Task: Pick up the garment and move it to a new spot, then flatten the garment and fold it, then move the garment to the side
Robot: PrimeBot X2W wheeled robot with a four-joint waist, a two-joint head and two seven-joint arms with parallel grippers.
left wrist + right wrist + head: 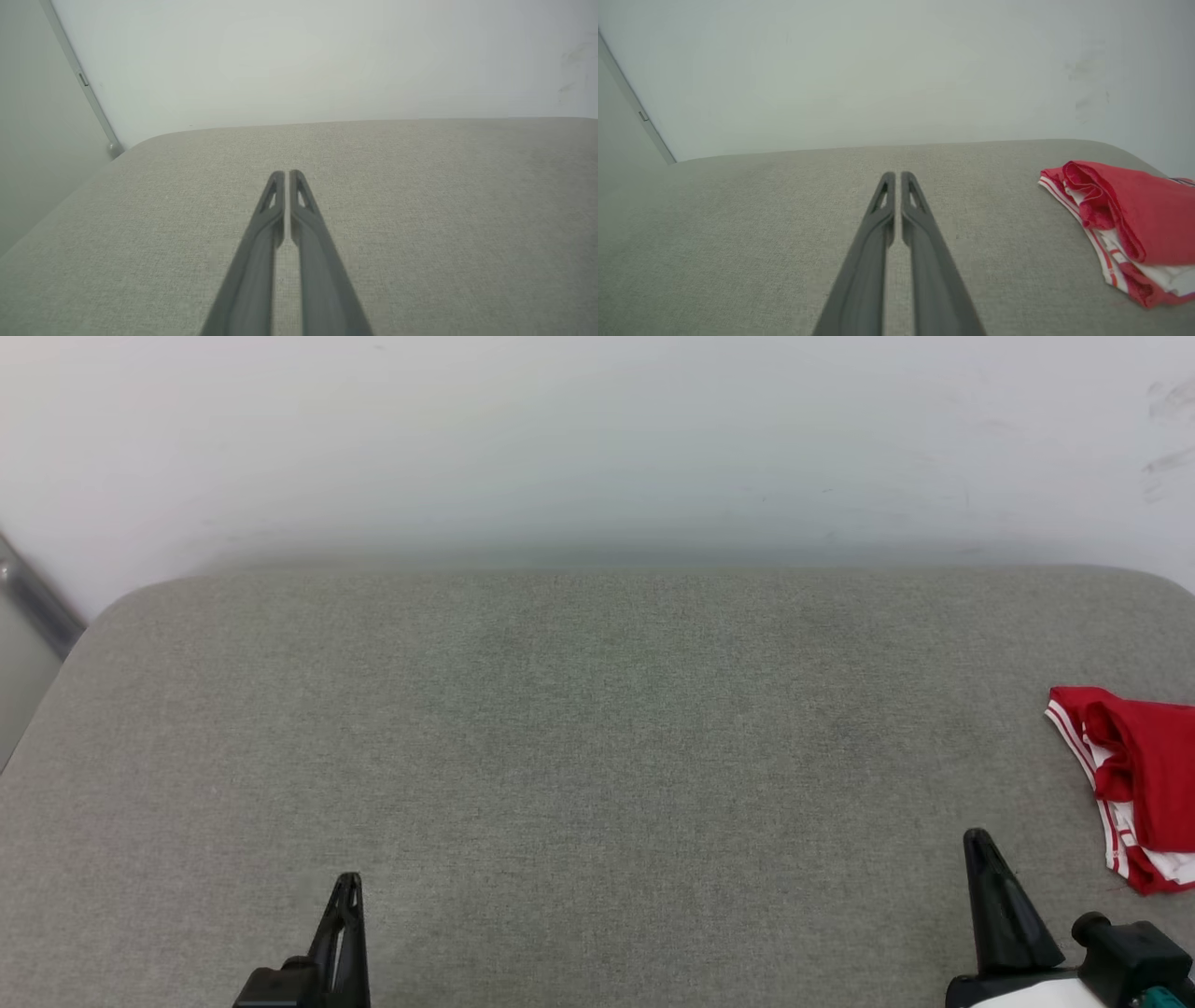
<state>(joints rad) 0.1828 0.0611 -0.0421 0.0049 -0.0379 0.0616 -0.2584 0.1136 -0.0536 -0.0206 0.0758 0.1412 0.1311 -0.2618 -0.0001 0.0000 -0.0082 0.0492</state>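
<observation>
Grey fabric surface (597,756) against pale wall (597,429), garment (1139,775) far right.

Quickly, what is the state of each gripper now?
Left gripper: closed, holding nothing.
Right gripper: closed, holding nothing; the red jersey lies apart from it.

Bunched garment (1129,219) near closed pincer (898,179).

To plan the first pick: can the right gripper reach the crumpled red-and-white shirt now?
Probably yes: the crumpled red-and-white shirt lies just right of the right gripper, only bare grey fabric surface between.
</observation>
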